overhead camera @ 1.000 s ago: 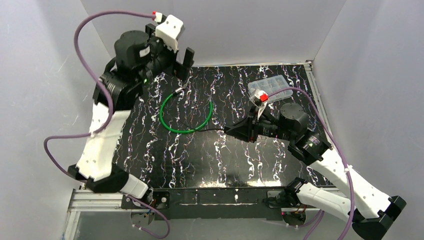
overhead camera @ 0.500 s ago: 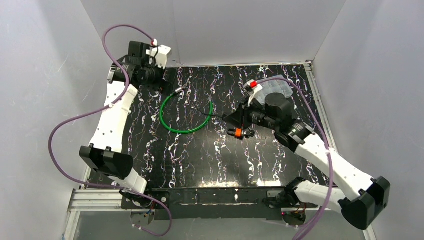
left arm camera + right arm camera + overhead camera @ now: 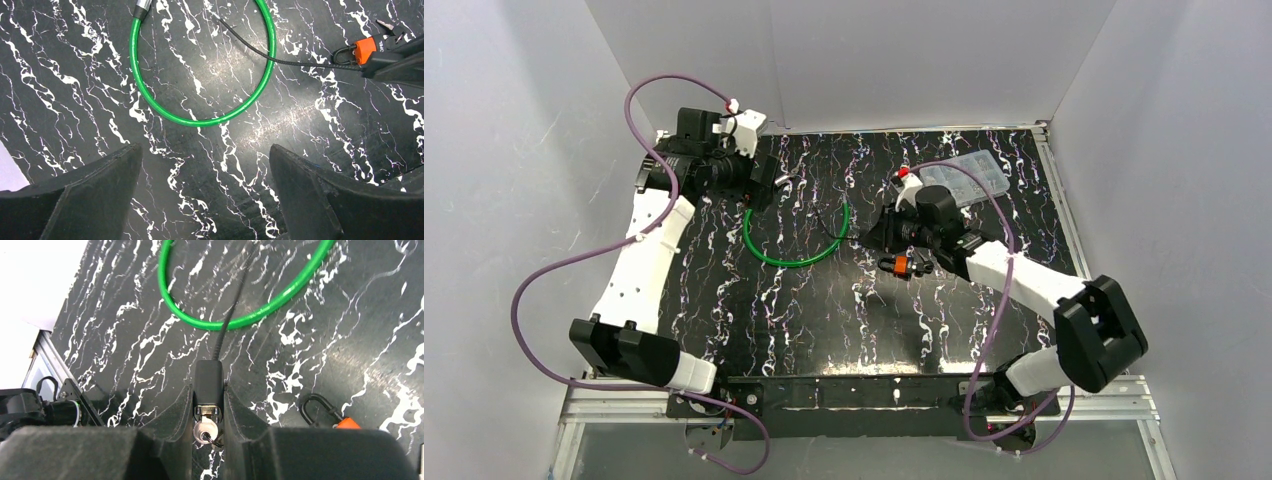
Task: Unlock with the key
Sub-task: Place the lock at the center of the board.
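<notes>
We find the right pincer [image 3: 207,390] closed narrowly on a black lock body [image 3: 208,377]. Only its own wrist camera shows this: a silver key [image 3: 203,430] sits at the near end of the body, between the fingers. From above, the grip is hidden under the wrist and the key cannot be made out.

A thin black cable [image 3: 300,62] runs from the far end of the lock body across the green cable loop [image 3: 200,122], which lies flat on the marbled worktop [image 3: 824,320].

The left pincer [image 3: 205,155] stands wide open and empty, held above the worktop near the loop. Its camera gives the clearest plan of the loop and of the cable's free end lying inside it.

An orange padlock [image 3: 365,49] lies on the worktop just beside the right pincer. The right wrist view catches only its shackle and a corner of orange.

The overhead view alone shows a clear plastic box [image 3: 969,178] towards the far right of the worktop, behind the right arm.
</notes>
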Tool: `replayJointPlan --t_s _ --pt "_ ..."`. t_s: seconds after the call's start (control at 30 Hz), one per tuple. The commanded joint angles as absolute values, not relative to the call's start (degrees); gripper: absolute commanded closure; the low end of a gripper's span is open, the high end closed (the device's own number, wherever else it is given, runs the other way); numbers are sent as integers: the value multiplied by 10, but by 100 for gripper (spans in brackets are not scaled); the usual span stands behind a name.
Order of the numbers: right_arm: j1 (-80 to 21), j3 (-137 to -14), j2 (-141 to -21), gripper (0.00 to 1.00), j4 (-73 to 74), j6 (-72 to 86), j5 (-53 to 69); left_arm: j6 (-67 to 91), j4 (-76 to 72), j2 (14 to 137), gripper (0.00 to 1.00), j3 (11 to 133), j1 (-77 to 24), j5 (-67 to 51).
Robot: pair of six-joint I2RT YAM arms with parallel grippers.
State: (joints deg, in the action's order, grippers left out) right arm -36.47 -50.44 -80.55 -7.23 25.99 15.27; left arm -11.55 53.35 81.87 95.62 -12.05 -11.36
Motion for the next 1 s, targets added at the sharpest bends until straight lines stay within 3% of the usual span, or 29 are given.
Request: replayJointPlan --t_s 0.0,0.27,0.47,0.6,0.67,0.77,0.97 --pt "-364 -486 -830 99 -147 290 186 -118 517 791 2 924 -116 -124" --pt "-381 -454 -882 99 -164 323 196 -116 503 771 2 897 -116 -133" --pt "-411 -457 -922 78 -148 330 176 -114 502 766 2 891 -117 -141" --pt "-422 -453 -941 75 -144 338 163 -113 500 762 2 883 -117 -144" --pt "-425 -447 -948 63 -147 342 157 -110 498 758 2 876 -117 -145" --pt "-427 -440 -952 36 -147 345 153 -110 496 754 2 868 -117 -148" --pt "-429 -444 -910 23 -109 326 140 -110 495 750 2 864 -117 -146"
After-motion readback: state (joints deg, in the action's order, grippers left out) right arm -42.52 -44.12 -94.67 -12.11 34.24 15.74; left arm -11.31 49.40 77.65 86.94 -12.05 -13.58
